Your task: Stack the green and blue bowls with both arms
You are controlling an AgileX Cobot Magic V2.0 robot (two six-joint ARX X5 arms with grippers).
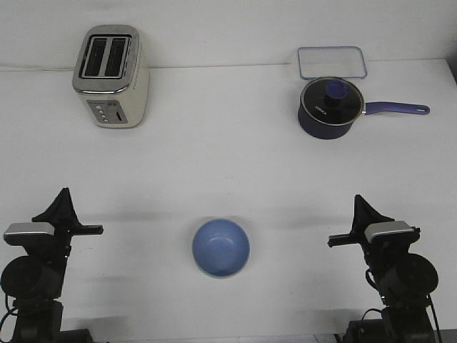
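Observation:
The light blue bowl (221, 247) sits upright on the white table at the front centre, between the two arms. The green bowl is not in view. My left gripper (63, 204) rests at the front left, well to the left of the bowl, with its fingers together and nothing in it. My right gripper (363, 209) rests at the front right, well to the right of the bowl, also with its fingers together and empty. Neither gripper touches the bowl.
A cream and silver toaster (111, 76) stands at the back left. A dark navy saucepan (328, 108) with a lid and a long handle pointing right stands at the back right. A clear rectangular lid (332, 62) lies behind the saucepan.

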